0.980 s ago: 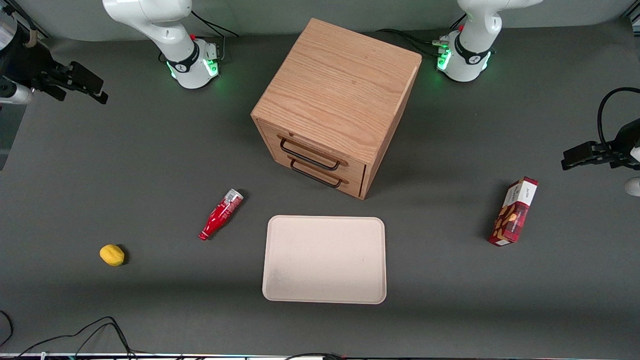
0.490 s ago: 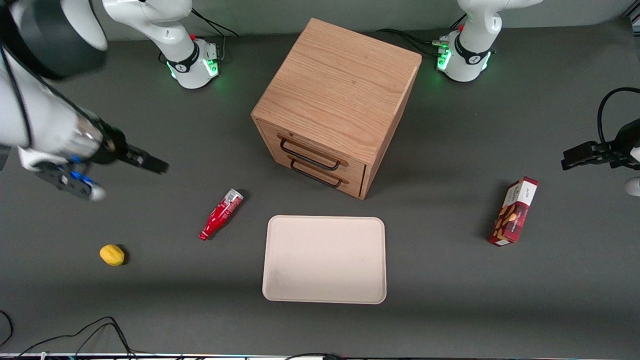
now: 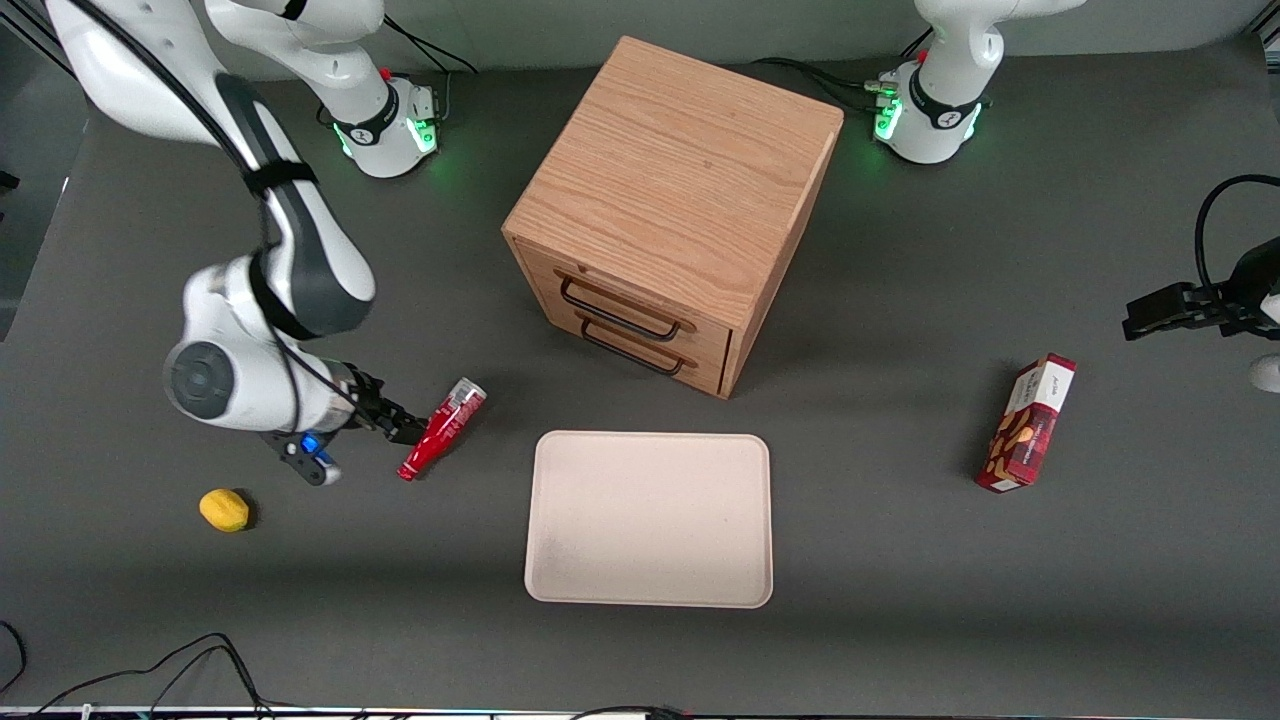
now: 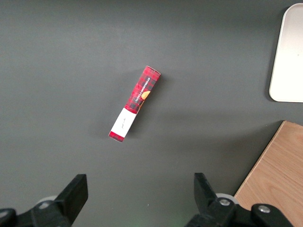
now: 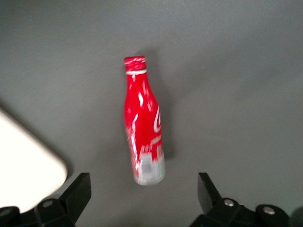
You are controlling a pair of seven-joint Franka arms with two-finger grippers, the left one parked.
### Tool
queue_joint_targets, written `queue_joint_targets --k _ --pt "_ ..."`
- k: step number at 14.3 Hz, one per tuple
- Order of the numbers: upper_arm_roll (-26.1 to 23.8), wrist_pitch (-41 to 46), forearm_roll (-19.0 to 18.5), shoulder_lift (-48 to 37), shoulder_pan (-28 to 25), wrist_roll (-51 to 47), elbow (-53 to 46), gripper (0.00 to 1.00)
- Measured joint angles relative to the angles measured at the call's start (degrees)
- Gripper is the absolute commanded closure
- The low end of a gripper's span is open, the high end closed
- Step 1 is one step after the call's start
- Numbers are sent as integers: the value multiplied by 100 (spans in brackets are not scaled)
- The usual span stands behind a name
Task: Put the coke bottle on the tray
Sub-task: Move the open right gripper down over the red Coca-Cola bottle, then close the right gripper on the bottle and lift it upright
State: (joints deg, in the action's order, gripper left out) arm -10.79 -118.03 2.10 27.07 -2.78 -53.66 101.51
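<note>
Cabinet [image 3: 672, 215]: wooden, two drawers, mid-table, farther from the front camera than the tray.
Tray [image 3: 650, 518]: flat on the table, bare.
Gripper [image 3: 405, 432]: well above the table near the bottle; jaws spread wide, holding nothing.
Bottle [image 3: 443, 428]: lying on its side on the table, just beside the tray, not on it. In the wrist view the bottle [image 5: 143, 141] lies below and ahead of the open fingers [image 5: 75, 194], untouched.
Lemon [image 3: 224, 510]: toward the working arm's end.

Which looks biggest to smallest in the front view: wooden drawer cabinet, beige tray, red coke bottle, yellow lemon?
1. Wooden two-drawer cabinet
2. Pale beige rectangular tray
3. Slim red coke bottle, lying on the table
4. Small yellow lemon

The open gripper hangs well above the table near the bottle.
</note>
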Motion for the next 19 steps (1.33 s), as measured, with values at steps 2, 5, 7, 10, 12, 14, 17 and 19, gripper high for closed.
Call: queue_joint_targets --k 2,5,7,10,12,14,17,19 --pt "-7 -366 -187 283 -44 -127 131 0" --pt "-7 -540 -244 483 -92 -175 135 0" --pt "-7 -663 -247 520 -92 -179 140 0" --pt "-7 -1016 -249 597 -92 -187 283 0" --pt "-7 -1257 -251 666 -92 -192 417 0" --pt "-7 -1475 -252 720 -92 -195 533 21" --pt "-8 -1586 -254 796 -92 -198 582 100" --pt "-24 -1589 -256 799 -98 -211 581 100"
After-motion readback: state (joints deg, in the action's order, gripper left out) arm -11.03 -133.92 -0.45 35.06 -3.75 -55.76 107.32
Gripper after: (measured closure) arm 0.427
